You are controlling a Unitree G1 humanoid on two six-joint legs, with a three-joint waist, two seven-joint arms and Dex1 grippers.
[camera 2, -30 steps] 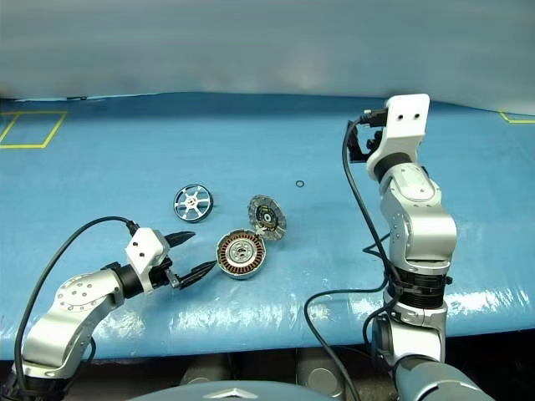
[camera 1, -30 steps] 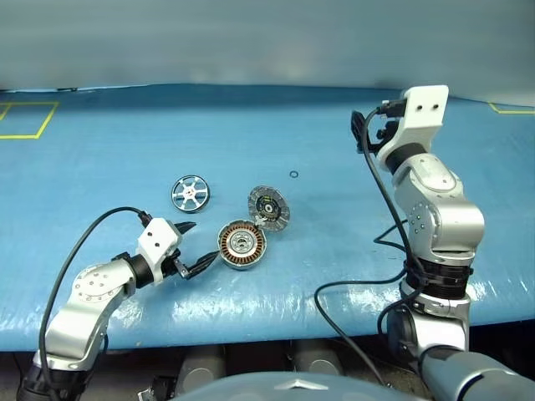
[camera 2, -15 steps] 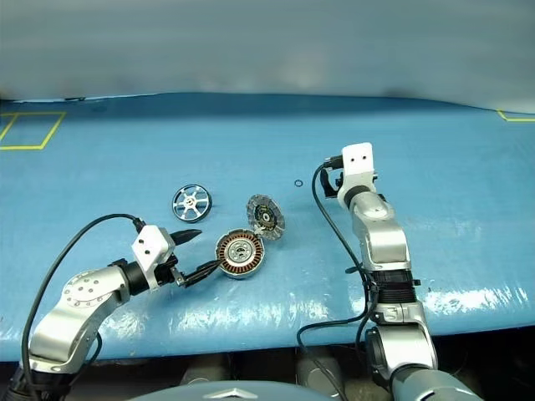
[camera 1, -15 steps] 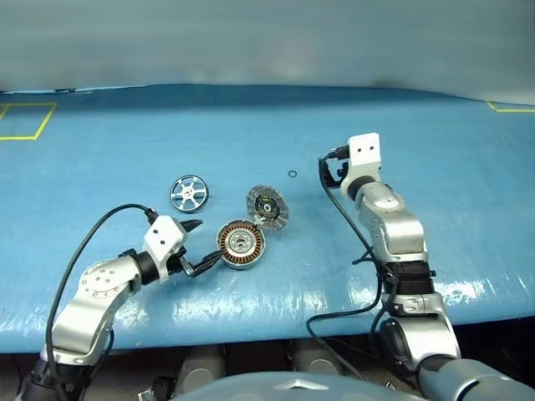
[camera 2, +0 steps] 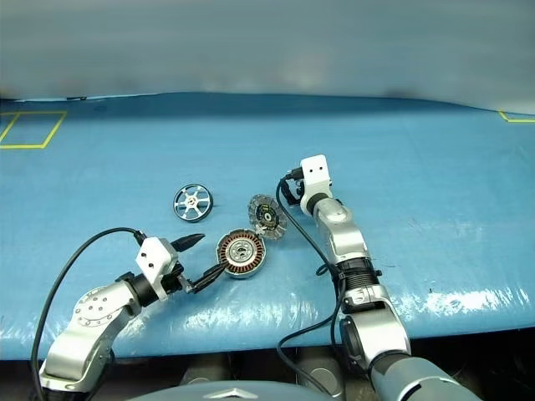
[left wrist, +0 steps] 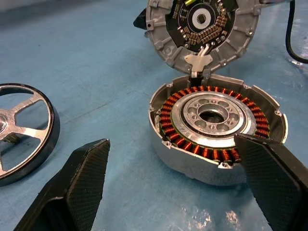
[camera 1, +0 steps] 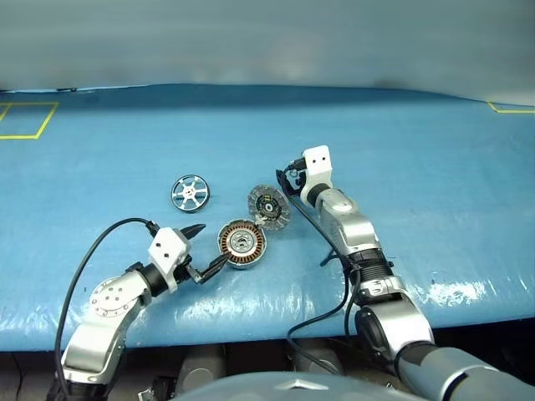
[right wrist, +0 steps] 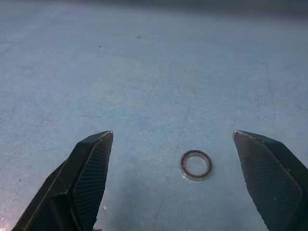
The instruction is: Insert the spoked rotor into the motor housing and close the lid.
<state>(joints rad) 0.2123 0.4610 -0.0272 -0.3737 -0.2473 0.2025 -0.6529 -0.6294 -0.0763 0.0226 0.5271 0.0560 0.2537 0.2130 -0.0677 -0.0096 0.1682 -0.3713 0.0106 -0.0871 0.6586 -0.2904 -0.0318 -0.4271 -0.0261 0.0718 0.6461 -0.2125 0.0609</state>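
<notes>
From the left eye view, the spoked rotor (camera 1: 190, 194) lies flat on the blue tabletop (camera 1: 125, 142), apart from the motor housing (camera 1: 242, 243), whose lid (camera 1: 268, 206) stands swung up at its far edge. I judge the rotor to be stiff, light metal with a slick polished rim, so I would pinch it across the rim or by a spoke rather than the smooth hub. My left end effector (camera 1: 203, 248) sits just beside the housing, fingers spread wide and holding nothing; my right end effector (camera 1: 287, 179) hangs close beside the lid. In the left wrist view, the housing (left wrist: 216, 130) lies between my open fingers (left wrist: 86, 178), copper windings exposed (fragile, I think, so grip the grey wall only), with the rotor (left wrist: 24, 130) off to one side. In the right wrist view, my right end effector (right wrist: 187, 163) is spread wide and empty, with a small loose ring (right wrist: 196, 164) lying on the tabletop beyond its fingertips.
</notes>
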